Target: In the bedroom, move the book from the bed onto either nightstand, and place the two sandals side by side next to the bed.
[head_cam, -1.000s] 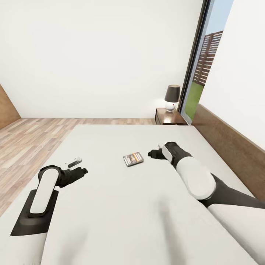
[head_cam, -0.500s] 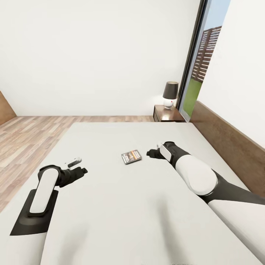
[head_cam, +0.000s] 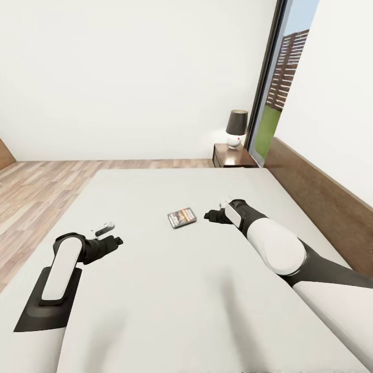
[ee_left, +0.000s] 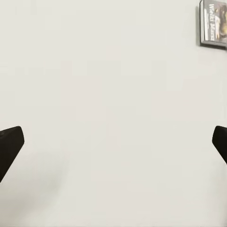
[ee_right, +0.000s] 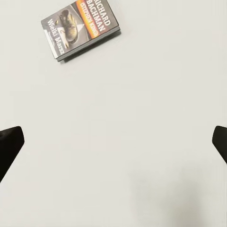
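Pale bed point(head_cam: 155, 311), book point(head_cam: 182, 217) mid-mattress, right hand point(head_cam: 210, 216) near, fingers apart

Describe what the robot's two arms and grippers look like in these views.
Both arms have glossy white rounded shells joined by matte black segments. The left gripper and right gripper are black with small white patches near the wrist; the wrist views show dark, blunt fingers. No cables or markings visible.

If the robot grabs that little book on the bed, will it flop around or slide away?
The book looks thin, so it is probably light, and its covers may bend a little if pinched at one edge. It lies flat on the soft mattress, so it likely won't roll or tip. Pushed, it would probably slide; getting a fingertip under it may be tricky for the right pincer.
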Robot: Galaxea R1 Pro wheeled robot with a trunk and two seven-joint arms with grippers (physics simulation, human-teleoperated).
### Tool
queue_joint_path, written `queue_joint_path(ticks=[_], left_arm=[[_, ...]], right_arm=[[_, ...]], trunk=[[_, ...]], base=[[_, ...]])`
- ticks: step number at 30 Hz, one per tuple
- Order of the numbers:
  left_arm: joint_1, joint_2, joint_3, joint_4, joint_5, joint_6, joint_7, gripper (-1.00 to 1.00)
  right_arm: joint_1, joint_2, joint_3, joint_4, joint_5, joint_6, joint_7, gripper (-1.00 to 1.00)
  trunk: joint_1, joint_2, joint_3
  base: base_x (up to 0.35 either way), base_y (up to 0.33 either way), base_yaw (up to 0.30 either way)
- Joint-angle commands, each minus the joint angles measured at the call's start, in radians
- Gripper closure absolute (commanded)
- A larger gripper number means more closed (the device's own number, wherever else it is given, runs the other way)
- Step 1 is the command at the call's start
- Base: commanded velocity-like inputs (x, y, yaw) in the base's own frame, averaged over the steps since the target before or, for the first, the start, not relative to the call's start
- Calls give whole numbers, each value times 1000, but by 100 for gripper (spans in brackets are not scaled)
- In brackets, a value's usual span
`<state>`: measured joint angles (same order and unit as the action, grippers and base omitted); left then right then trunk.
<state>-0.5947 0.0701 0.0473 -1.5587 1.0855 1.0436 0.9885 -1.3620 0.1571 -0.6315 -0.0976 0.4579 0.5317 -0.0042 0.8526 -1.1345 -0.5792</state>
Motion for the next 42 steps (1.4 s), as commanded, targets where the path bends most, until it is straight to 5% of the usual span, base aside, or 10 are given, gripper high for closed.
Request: queue_joint_path(ticks=[1,42], left_arm=[[-1,0,1,-1,11,4,10,-100],[2,2,5,8,-2,4,12,-100]], right_arm=[[0,1,-8,-2,8,5,0,-100],[3,2,-2,-14,15,0,6,-100]], trunk=[[0,-1,-3],[0,-1,-48]], base=[[0,0,-66],[0,0,-14]])
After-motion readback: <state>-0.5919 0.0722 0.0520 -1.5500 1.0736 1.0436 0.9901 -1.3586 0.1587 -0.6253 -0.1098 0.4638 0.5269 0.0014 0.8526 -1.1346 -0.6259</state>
